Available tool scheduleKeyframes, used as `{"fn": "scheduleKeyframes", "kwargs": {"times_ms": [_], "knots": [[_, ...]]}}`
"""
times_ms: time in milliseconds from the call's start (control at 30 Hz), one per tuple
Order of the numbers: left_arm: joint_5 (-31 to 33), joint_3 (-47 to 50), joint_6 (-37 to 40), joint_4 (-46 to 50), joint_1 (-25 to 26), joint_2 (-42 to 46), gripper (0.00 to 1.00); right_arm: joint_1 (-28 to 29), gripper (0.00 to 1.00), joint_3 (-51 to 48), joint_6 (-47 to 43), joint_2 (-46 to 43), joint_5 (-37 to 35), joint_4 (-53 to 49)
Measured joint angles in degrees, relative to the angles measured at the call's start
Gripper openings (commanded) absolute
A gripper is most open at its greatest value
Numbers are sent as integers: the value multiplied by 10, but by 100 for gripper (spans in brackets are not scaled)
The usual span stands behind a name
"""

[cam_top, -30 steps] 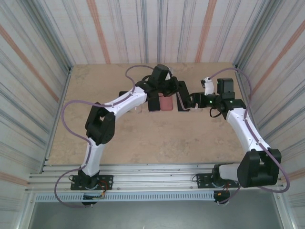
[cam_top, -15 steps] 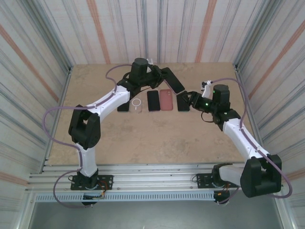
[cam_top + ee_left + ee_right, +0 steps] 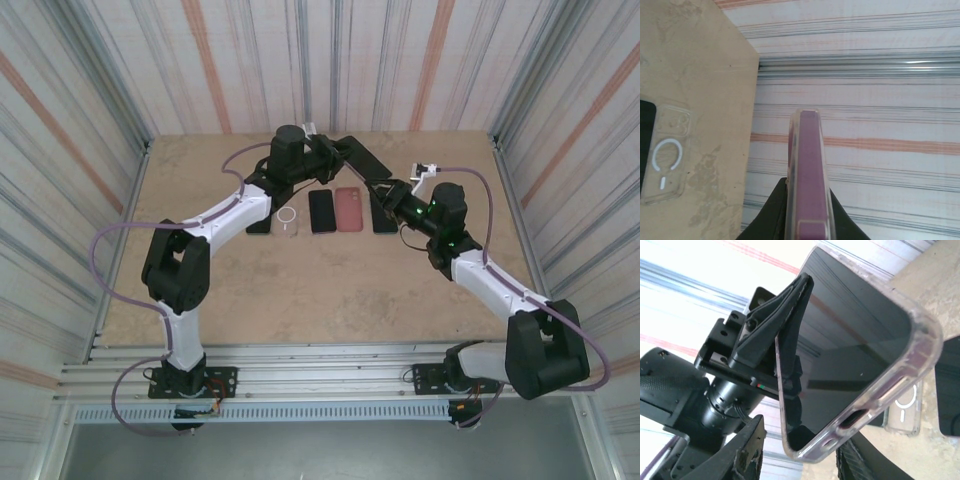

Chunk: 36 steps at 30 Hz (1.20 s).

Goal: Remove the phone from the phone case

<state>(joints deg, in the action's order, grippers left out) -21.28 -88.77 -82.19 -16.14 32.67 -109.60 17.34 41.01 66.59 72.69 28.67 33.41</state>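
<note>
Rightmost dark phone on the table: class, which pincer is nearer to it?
Right. The right pincer hovers high above the far end of the dark phone. The left pincer is raised farther back and to the left, clamping the cased phone.

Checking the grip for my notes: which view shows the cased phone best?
Right wrist: the cased phone is close, screen and clear rim plain, left gripper clamped on it. Left wrist shows its edge; top external, a small dark slab.

no readable text; a white ring mark (image 3: 654,158) on the clear case (image 3: 670,172)
</note>
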Motion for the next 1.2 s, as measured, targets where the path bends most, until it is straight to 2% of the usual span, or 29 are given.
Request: {"fn": "scheduleKeyframes", "kwargs": {"times_ms": [400, 767, 1200], "knots": [[-1, 4, -43, -42, -2, 0, 12, -1, 17, -1, 51, 9, -3, 61], [3, 31, -103, -96, -3, 0, 11, -2, 9, -1, 63, 16, 2, 85], [3, 35, -171, -123, -4, 3, 10, -31, 6, 38, -80, 19, 87, 41]]}}
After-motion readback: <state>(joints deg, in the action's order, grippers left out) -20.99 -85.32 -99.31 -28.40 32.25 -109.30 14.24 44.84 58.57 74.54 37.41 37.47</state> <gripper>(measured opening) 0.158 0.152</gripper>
